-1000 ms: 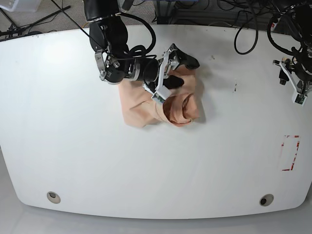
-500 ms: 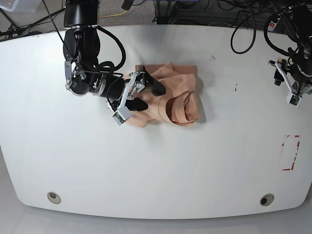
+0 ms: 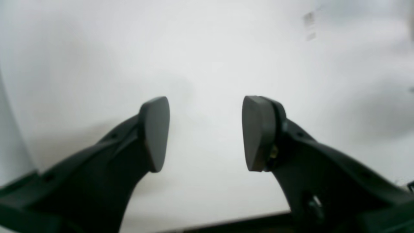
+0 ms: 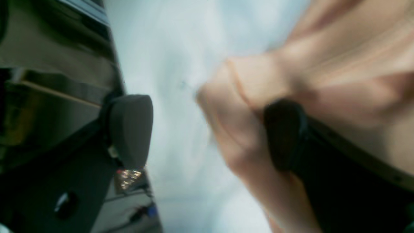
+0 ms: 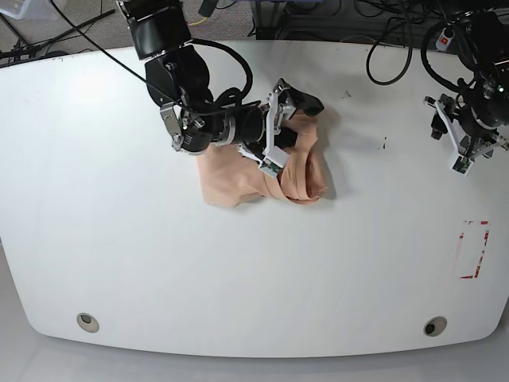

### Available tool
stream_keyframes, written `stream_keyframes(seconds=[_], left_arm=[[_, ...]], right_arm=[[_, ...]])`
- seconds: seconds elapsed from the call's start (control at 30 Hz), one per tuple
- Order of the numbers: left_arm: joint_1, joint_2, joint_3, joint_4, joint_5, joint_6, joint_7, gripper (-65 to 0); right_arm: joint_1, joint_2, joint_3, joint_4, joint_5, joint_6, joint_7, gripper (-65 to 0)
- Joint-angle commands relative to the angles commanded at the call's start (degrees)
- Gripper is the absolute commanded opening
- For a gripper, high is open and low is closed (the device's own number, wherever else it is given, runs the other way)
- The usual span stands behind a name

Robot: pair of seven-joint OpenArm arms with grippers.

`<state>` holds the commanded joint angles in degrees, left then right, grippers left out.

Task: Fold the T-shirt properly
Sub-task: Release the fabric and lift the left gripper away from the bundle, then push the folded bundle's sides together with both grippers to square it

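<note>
Along the near edge of the white table (image 5: 238, 286) sit two small round fittings, one (image 5: 87, 321) at the left corner and one (image 5: 434, 326) at the right. Above the right one, a red marked rectangle (image 5: 475, 249) lies on the bare surface.

Farther in, left of centre, the T-shirt (image 5: 238, 177) lies bunched in a peach-pink heap, with rolled folds (image 5: 301, 177) piled at its right side. The right gripper (image 5: 286, 127) reaches over the top of the heap from the left. In the right wrist view its fingers (image 4: 129, 129) stand apart, one over bare table and the other pressed against a rounded fold of the T-shirt (image 4: 323, 64); no cloth is pinched between them. That view is blurred, so finer detail of the fabric cannot be made out.

Well apart from the shirt, near the table's right edge, the left gripper (image 5: 461, 143) hangs above the surface. In the left wrist view its fingers (image 3: 155, 132) are spread wide with only white table (image 3: 207, 48) between them.

Beyond the far edge, black cables (image 5: 390, 48) trail across the floor.
</note>
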<state>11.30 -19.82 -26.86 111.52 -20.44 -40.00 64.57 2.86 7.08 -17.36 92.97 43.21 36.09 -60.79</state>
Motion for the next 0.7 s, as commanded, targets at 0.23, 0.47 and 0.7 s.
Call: stream_keyframes(seconds=[0.23,0.47,0.7], left_arm=[[-0.26,-1.23,7.03,0.09,0.0,0.0,-2.64,-32.5],[-3.78,0.97,17.76,1.32,-0.09,0.0,-3.78,-32.5],[-8.88,11.78,23.82,1.67,0.0,0.0,-4.84,-32.5]], right_arm=[[-1.23,7.12,0.35,13.8,0.0,0.53,0.0,-14.9],[-0.35,7.74,10.73,11.6,0.0,0.53,0.26,-14.9],[7.38,5.8,21.54,-1.67,-0.44,0.53,0.44,-18.9]])
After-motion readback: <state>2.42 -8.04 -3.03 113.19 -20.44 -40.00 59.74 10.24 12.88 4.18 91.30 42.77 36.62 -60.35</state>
